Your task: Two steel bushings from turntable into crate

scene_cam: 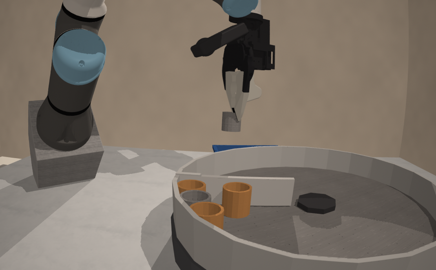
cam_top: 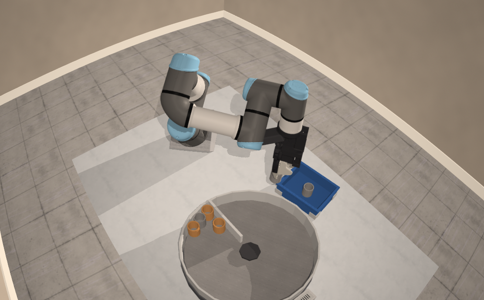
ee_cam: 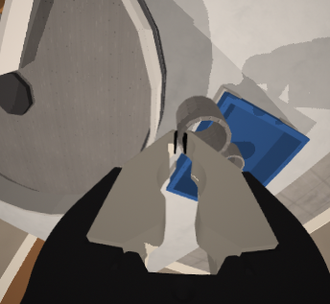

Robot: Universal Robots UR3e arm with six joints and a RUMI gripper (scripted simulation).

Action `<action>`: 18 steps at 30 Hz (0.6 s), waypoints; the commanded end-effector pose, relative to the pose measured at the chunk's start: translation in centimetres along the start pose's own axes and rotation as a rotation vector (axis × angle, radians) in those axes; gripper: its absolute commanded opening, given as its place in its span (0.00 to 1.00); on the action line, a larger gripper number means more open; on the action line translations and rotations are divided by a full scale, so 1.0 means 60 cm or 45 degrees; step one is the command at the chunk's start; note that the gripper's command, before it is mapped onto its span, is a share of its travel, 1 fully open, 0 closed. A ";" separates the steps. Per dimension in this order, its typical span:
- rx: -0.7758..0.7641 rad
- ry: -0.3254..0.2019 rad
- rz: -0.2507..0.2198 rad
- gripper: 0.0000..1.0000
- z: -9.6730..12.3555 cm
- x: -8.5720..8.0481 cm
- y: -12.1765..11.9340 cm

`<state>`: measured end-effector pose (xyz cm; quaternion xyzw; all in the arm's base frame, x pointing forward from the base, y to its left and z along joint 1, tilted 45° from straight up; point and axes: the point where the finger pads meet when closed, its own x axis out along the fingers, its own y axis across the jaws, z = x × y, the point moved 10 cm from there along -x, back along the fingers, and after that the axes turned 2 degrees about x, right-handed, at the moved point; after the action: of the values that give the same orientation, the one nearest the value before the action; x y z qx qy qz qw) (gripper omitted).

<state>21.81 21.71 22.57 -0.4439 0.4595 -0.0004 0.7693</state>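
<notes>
My gripper [cam_top: 279,175] [scene_cam: 235,114] [ee_cam: 179,131] is shut on the wall of a grey steel bushing [cam_top: 274,179] [scene_cam: 230,122] [ee_cam: 198,109]. It holds this bushing in the air, at the near left corner of the blue crate [cam_top: 296,202] [scene_cam: 243,147] [ee_cam: 261,123] as the top view shows it. Another steel bushing [cam_top: 307,190] [ee_cam: 235,160] stands in the crate. One steel bushing [cam_top: 200,218] [scene_cam: 196,196] stands on the turntable [cam_top: 281,238] [scene_cam: 363,187] [ee_cam: 106,70] among three orange bushings [cam_top: 218,226] [scene_cam: 237,201].
The turntable has a raised rim. A pale divider [cam_top: 225,220] [scene_cam: 273,191] [ee_cam: 18,27] runs inward from it beside the bushings. A black hub [cam_top: 249,251] [scene_cam: 316,203] [ee_cam: 15,94] sits at the middle. The crate stands beside the turntable with walls on all sides.
</notes>
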 end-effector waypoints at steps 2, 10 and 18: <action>0.002 0.002 -0.002 0.00 0.022 0.000 0.029; 0.002 0.002 -0.002 0.00 0.039 0.000 0.053; 0.002 0.002 -0.002 0.00 0.059 0.000 0.082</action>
<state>22.16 25.97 20.35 -0.4439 0.4598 -0.0010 0.7691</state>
